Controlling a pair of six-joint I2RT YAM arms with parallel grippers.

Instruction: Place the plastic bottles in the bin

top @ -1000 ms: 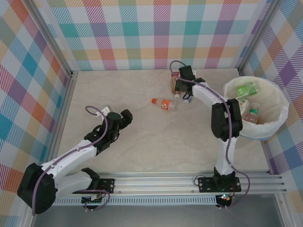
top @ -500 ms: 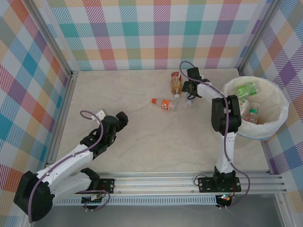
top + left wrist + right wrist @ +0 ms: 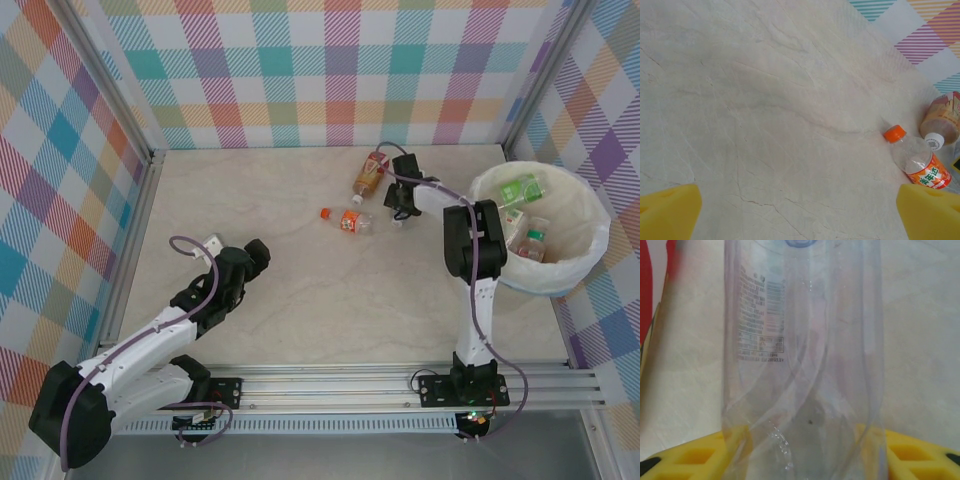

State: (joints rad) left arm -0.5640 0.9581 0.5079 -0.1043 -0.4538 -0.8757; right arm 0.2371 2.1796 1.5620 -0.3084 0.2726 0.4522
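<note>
The right gripper [image 3: 800, 455] has its yellow fingers [image 3: 912, 455] on either side of a clear bottle [image 3: 805, 355], one pad at each flank of the bottle's body (whether they press it or merely stand against it, I cannot tell). The bottle lies on the table [image 3: 300, 300], its white cap [image 3: 799, 242] pointing toward the arms' bases, with printed text down its side. From above, this gripper is just left of the bin [image 3: 575, 215], near its rim, level with the bin's far part.

A little further from the bin on that same side lie two more bottles. One is an orange-capped bottle [image 3: 348, 220] with an orange label, on its side. Beyond it, toward the back wall [image 3: 330, 70], is a tan-labelled bottle [image 3: 370, 172] with a white cap, also lying down. The two are near each other but apart.

Inside the bin, against its white bag, rest a green-labelled bottle [image 3: 520, 188] at the far side and another bottle [image 3: 533, 242] nearer the arms' bases.

The left gripper [image 3: 800, 212] is well away from the bin, across the table, raised over bare surface. It is released, its jaws spread wide and holding nothing.
</note>
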